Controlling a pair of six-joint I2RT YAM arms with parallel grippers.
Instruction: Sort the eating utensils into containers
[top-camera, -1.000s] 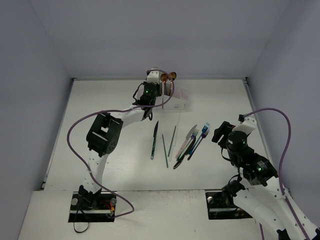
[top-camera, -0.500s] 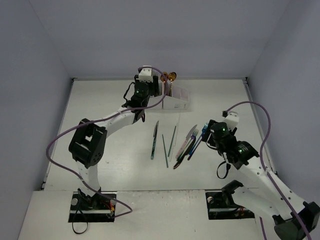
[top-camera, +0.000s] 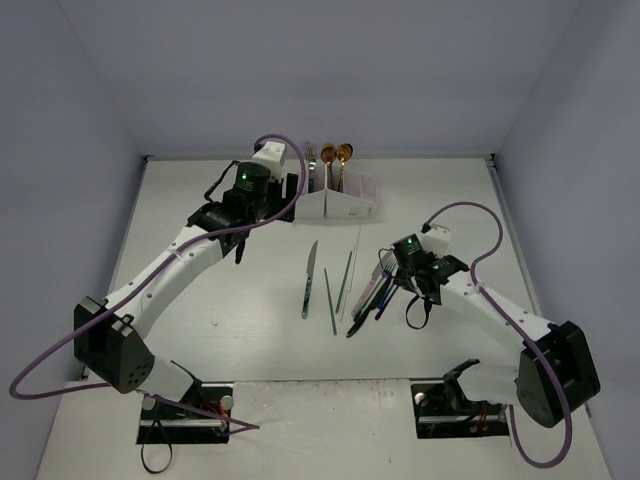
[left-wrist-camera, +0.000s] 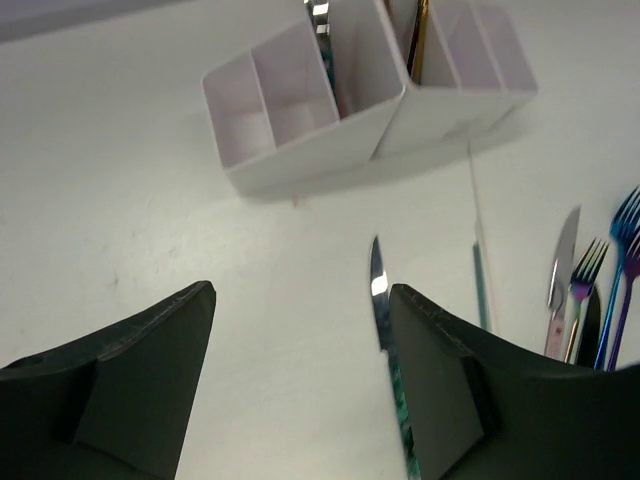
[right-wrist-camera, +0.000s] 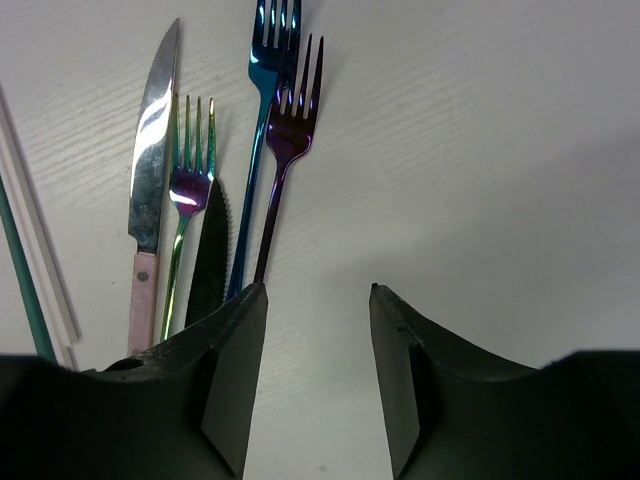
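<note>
Seen from above, the white organiser box (top-camera: 352, 208) stood far on the desk (top-camera: 450, 200) with spoons (top-camera: 336, 155) inside and other utensils (top-camera: 362, 302) loose mid-desk; the left wrist showed the left jaws wide and empty before a knife (left-wrist-camera: 378, 285); the right wrist showed the right jaws narrower, empty, beside a purple fork (right-wrist-camera: 285, 130).

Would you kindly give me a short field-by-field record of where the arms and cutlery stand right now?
left gripper: open, empty, above the table, near the organiser
right gripper: open, empty, forks just ahead
in organiser: two spoons, one silvery piece
lying on table: forks, knives, chopsticks
sorting: not finished
</note>
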